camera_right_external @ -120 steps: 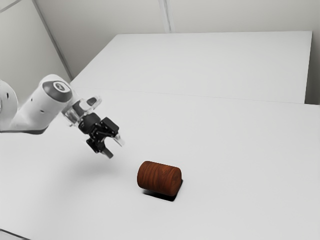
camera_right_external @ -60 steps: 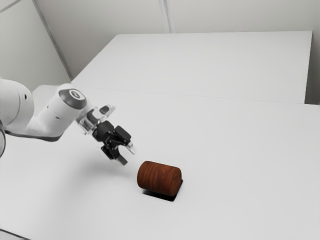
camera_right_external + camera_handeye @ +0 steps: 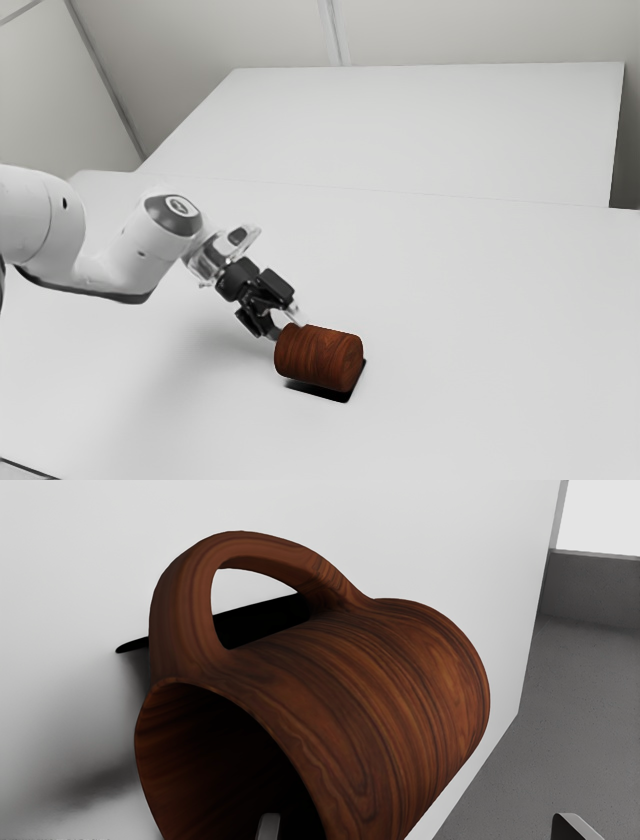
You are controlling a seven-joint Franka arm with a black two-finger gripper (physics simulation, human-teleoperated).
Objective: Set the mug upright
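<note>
Black claw (image 3: pixel 286 325) of mine, I have it tilted down toward the mug (image 3: pixel 318 355), released, its two fingers (image 3: pixel 269 826) standing wide apart with nothing gripped between them. One fingertip shows against the mug's dark mouth (image 3: pixel 215 760); whether it is inside or just in front of the rim, I cannot tell. The other is out past the mug's outer wall, on the side away from the handle (image 3: pixel 182 605).

That mug, dark reddish-brown with wood grain running round it, lies on its side on the white table (image 3: pixel 480 290). Its mouth faces me, and its closed end points toward the exterior view's right. The handle arches out from its flank, with a black shadow (image 3: pixel 260 622) showing through the loop. More shadow lies beneath the body, along the edge nearest the exterior camera.

Behind my claw, the white arm (image 3: pixel 140 250) comes in from the exterior view's left. Farther out, the tabletop spreads pale and smooth, a thin seam (image 3: pixel 400 192) crossing it beyond the mug. Past the table's edge I see a speckled grey floor (image 3: pixel 575 705), and pale walls (image 3: pixel 480 30) rise behind everything.
</note>
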